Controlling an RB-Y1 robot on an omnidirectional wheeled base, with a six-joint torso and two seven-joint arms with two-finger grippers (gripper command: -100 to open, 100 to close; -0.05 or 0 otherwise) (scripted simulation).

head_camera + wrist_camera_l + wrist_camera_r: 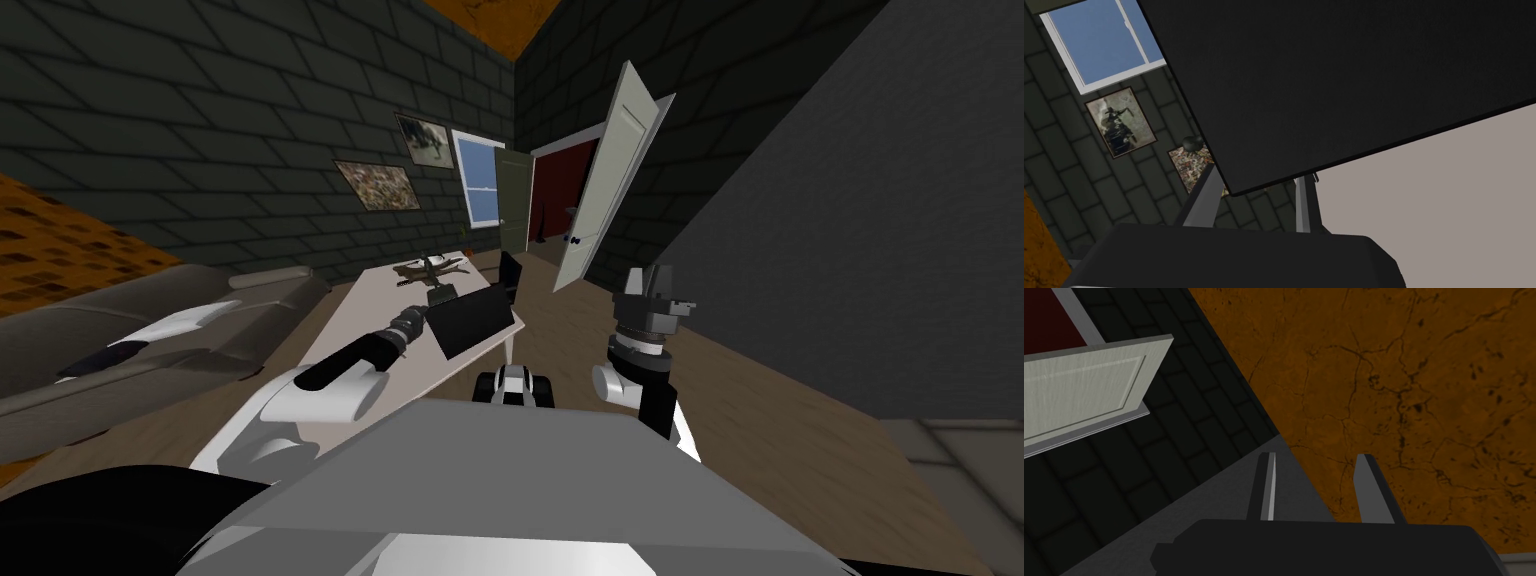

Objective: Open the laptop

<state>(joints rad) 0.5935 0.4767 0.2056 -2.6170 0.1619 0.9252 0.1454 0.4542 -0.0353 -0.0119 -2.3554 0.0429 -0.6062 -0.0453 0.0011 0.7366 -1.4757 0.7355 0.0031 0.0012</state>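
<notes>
My left gripper (1253,199) has its two fingers (1200,202) apart, so it is open. Their tips go out of sight behind the edge of the laptop (1334,85) lid. The lid is dark and flat. It tilts up right over the gripper, partly lifted off the pale table (1449,200) just past it. I think the lid is light and stiff but slippy, and its hinge could break if shoved hard. The best place to push is the free edge by the fingers. My right gripper (650,285) is held up, well apart from the laptop, with its fingers open.
</notes>
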